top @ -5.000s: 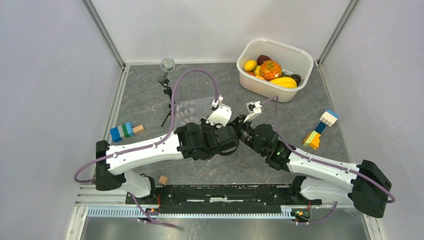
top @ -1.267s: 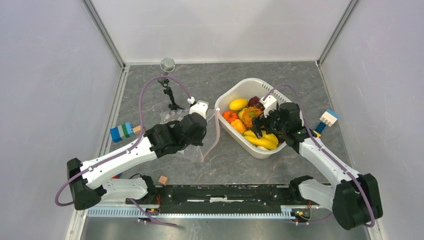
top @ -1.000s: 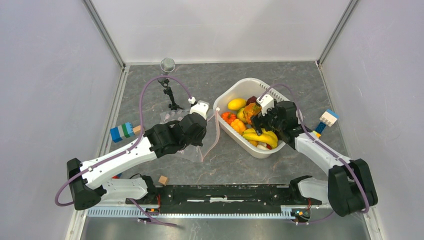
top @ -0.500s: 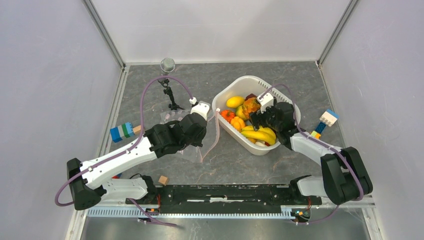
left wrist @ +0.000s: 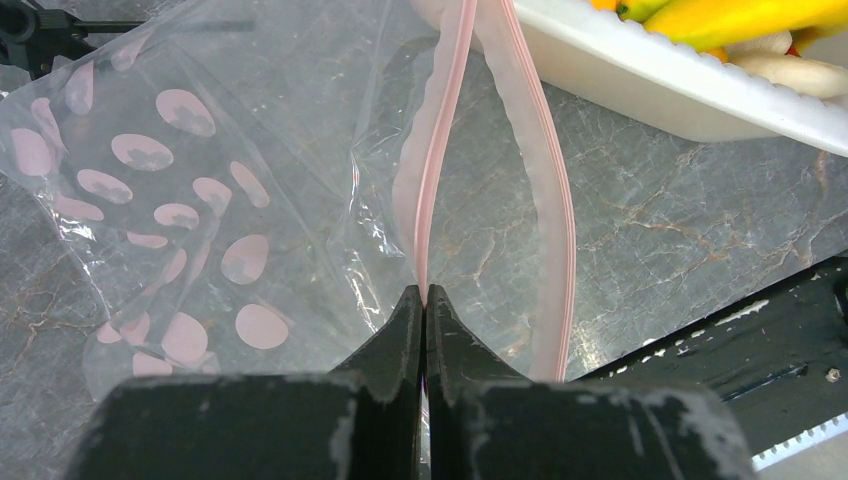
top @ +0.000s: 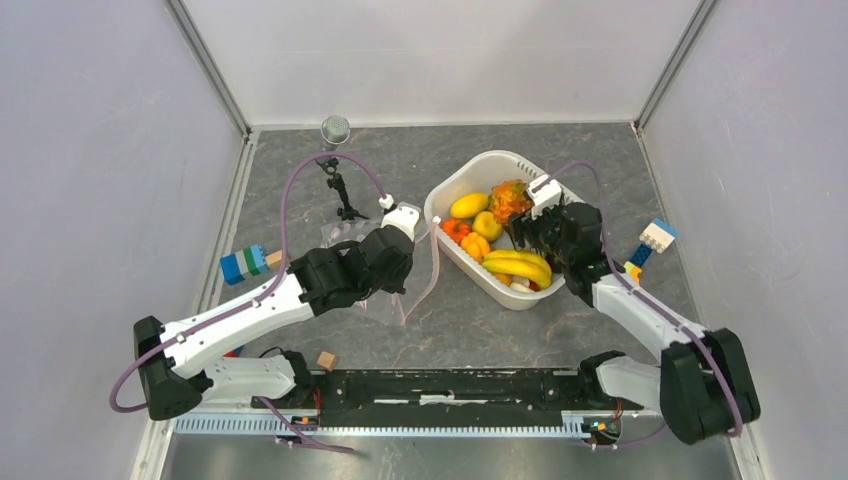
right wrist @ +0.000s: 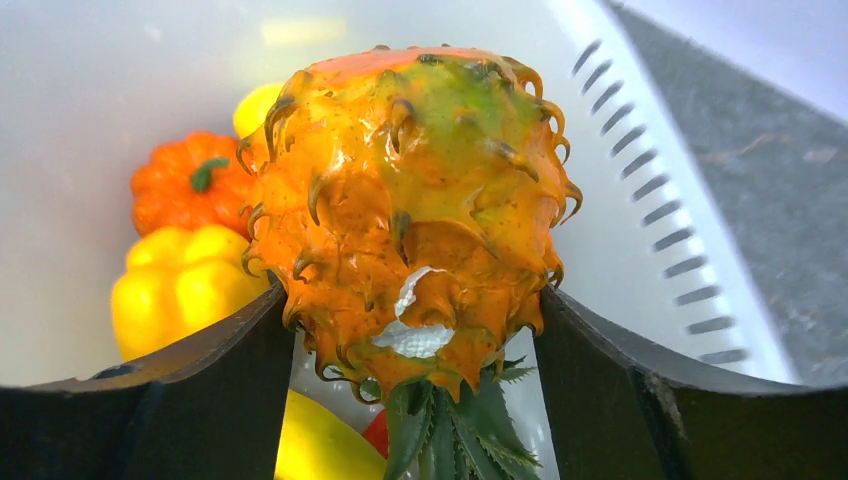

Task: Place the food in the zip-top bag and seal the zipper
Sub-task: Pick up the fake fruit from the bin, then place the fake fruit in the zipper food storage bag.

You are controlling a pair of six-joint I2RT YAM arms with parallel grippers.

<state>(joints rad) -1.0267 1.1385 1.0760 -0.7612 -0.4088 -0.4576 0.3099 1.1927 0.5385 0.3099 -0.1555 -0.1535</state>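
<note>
The clear zip-top bag (top: 345, 238) (left wrist: 180, 200) with pink dots lies left of centre, its mouth gaping. My left gripper (top: 408, 250) (left wrist: 424, 292) is shut on one side of the pink zipper (top: 432, 265) (left wrist: 437, 180). The food sits in a white tub (top: 455, 262) (right wrist: 640, 220): banana (top: 518, 267), yellow mango (top: 468, 206), orange pumpkin (right wrist: 195, 185), yellow pepper (right wrist: 185, 290). My right gripper (top: 514, 212) (right wrist: 415, 300) reaches into the tub. Its fingers press both sides of an orange pineapple (top: 510, 195) (right wrist: 410, 170) with green leaves.
Block stacks lie at the left (top: 246, 263) and right (top: 640, 255). A small wooden cube (top: 325, 360) sits near the front rail. A microphone on a stand (top: 335, 150) stands behind the bag. Grey walls enclose the table on three sides.
My right gripper has taken hold of the pineapple and shifted with it toward the tub's back right. The left gripper and bag have stayed put.
</note>
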